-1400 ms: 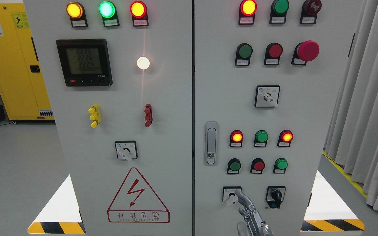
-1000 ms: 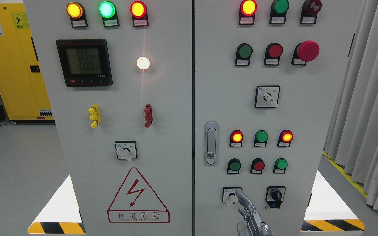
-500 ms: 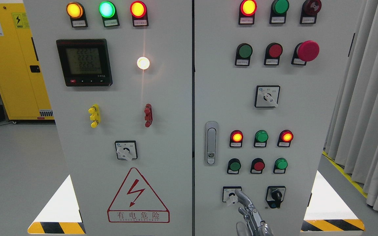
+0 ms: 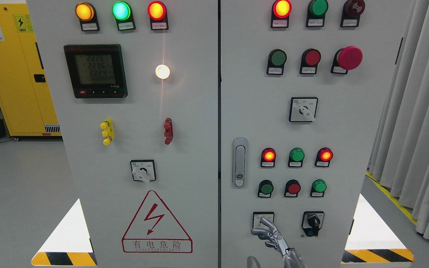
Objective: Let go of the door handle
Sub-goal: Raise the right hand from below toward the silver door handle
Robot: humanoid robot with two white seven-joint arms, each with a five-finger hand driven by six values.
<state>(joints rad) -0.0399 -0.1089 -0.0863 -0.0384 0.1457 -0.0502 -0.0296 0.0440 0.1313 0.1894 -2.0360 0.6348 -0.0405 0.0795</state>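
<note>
Head-on view of a grey electrical cabinet with two doors, filling most of the frame and studded with lamps, buttons and switches.

Low in the frame, right of centre: the right hand, metal, rising from the bottom edge. Fingers spread apart, one pointing up, one angled out to the left. Nothing gripped. Uppermost fingertip overlapping the lower edge of a small white switch; touching or merely in front of it, impossible to tell. Left hand nowhere in the frame.

Door handle: a slim upright silver latch with a lock near its foot, on the right door, just beside the dark gap between the doors, middle height. Lying flush and upright, door apparently closed. Clearly apart from the hand, above it and to its left, so the grasp judged not yet made, with the open fingers fitting a hand free of any grip.

Room to move: bare panel to the left of the hand, up to the gap. Tighter elsewhere, with a row of round buttons close above and a black knob near on the right, both easy to brush. Safest way out judged straight back from the panel or down toward the bottom edge.

Far left: a yellow locker. Far right: pale curtains.
</note>
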